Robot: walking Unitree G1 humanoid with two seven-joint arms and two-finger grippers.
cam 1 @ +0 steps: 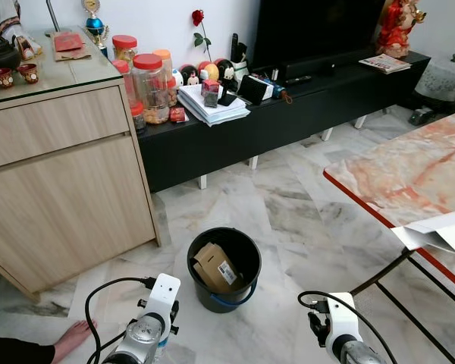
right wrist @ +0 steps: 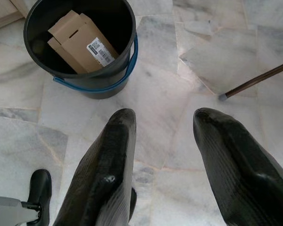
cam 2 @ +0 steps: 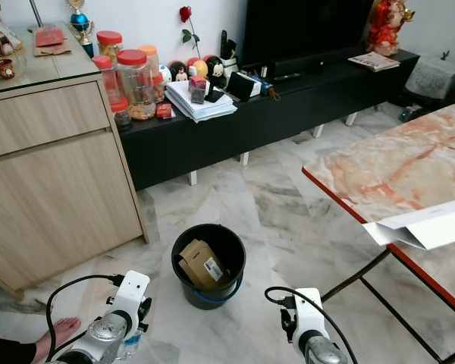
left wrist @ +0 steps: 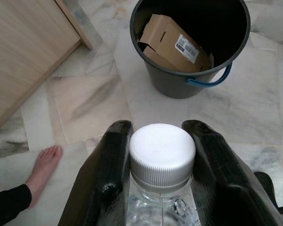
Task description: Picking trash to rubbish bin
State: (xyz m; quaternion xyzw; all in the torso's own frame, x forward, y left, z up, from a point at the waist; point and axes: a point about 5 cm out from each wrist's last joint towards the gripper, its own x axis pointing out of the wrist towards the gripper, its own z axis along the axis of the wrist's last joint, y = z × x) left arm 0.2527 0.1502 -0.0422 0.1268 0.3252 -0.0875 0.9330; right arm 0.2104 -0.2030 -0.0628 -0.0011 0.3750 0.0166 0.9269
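Observation:
A black rubbish bin [cam 1: 199, 256] with a blue handle stands on the marble floor, with a brown cardboard box [cam 1: 217, 267] inside it. My left gripper [left wrist: 161, 155] is shut on a clear plastic bottle with a white cap [left wrist: 162, 151], held low and to the near left of the bin [left wrist: 167, 84]. The left arm [cam 1: 150, 321] shows at the bottom of the eye views. My right gripper [right wrist: 162, 141] is open with nothing between its fingers, hanging over bare floor to the near right of the bin [right wrist: 96, 81].
A wooden cabinet [cam 1: 61, 189] stands at the left. A black TV console [cam 1: 288, 114] with jars and papers runs along the back. A marble-topped table [cam 1: 409, 174] with thin legs is at the right. A person's bare foot [left wrist: 43, 168] rests on the floor near my left arm.

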